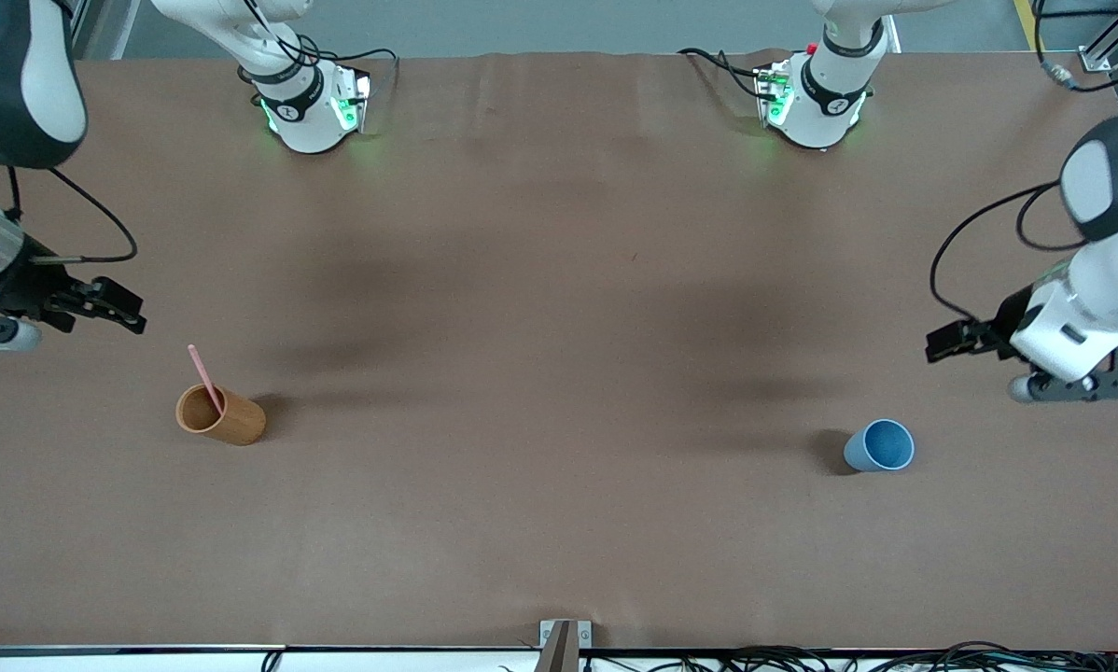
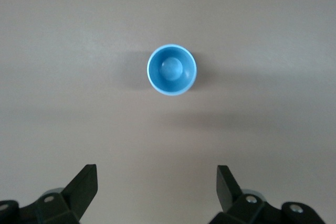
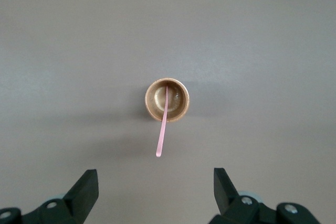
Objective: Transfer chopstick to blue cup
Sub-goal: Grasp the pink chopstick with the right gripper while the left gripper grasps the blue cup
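- Presently the chopstick (image 1: 205,379) stands tilted in the orange-brown cup (image 1: 222,415), toward the right arm's end.
- The right gripper (image 1: 118,308) hangs nearby, jaws apart, empty.
- The blue cup (image 1: 879,445) stands upright, seemingly empty.
- The left gripper (image 1: 943,342) hangs near it, jaws apart.

Two white Franka arms with black joint covers, bases along the top edge of the front view, green lights glowing at both. Left arm bent out over its own end of the table, wrist low, black two-finger left gripper (image 1: 940,343) up in the air, fingers (image 2: 84,186) spread wide, nothing between them. Right arm mirrored at the right arm's end, black two-finger right gripper (image 1: 132,315) likewise raised, fingers (image 3: 86,187) wide apart and empty.
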`<state>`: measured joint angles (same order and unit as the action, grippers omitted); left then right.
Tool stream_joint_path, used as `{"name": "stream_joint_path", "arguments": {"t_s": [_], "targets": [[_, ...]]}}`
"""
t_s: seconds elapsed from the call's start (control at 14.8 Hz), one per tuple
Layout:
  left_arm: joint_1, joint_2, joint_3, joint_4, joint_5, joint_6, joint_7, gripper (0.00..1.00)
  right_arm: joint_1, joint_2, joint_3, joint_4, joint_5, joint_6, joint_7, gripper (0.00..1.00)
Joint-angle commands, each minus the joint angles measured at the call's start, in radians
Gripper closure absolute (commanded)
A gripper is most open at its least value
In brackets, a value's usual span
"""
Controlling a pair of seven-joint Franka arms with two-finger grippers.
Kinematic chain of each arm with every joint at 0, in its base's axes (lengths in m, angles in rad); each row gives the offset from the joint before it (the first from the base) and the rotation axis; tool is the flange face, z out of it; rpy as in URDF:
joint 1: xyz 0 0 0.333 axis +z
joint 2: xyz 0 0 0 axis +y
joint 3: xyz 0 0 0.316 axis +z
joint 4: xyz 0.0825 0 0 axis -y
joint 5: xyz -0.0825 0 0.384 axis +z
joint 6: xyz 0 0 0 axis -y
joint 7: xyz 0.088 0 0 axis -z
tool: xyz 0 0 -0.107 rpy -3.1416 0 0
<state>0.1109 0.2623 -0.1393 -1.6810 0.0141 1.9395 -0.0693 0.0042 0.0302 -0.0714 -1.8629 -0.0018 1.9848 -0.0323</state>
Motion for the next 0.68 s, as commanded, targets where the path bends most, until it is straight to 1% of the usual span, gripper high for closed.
{"name": "stream_joint_path", "arguments": {"t_s": [0.0,0.2,0.34,0.41,0.54,0.61], "targets": [[0.039,0.093,-0.006,0.001,0.018,0.096,0.009,0.00,-0.004,-0.029,0.001,-0.122,-0.018,0.107,-0.011,0.04],[0.038,0.181,-0.006,0.010,0.021,0.171,0.009,0.00,-0.003,-0.032,0.001,-0.228,-0.026,0.227,-0.011,0.05],[0.042,0.259,-0.006,0.050,0.030,0.203,0.011,0.05,-0.003,-0.032,0.001,-0.272,-0.026,0.284,-0.011,0.06],[0.046,0.290,-0.008,0.064,0.030,0.205,0.011,0.09,-0.003,-0.032,0.001,-0.304,-0.026,0.319,-0.011,0.07],[0.039,0.336,-0.006,0.104,0.030,0.207,0.009,0.21,-0.003,-0.032,0.001,-0.357,-0.026,0.387,-0.011,0.08],[0.044,0.347,-0.008,0.109,0.029,0.208,0.011,0.25,-0.001,-0.029,0.001,-0.372,-0.026,0.407,-0.011,0.10]]}}
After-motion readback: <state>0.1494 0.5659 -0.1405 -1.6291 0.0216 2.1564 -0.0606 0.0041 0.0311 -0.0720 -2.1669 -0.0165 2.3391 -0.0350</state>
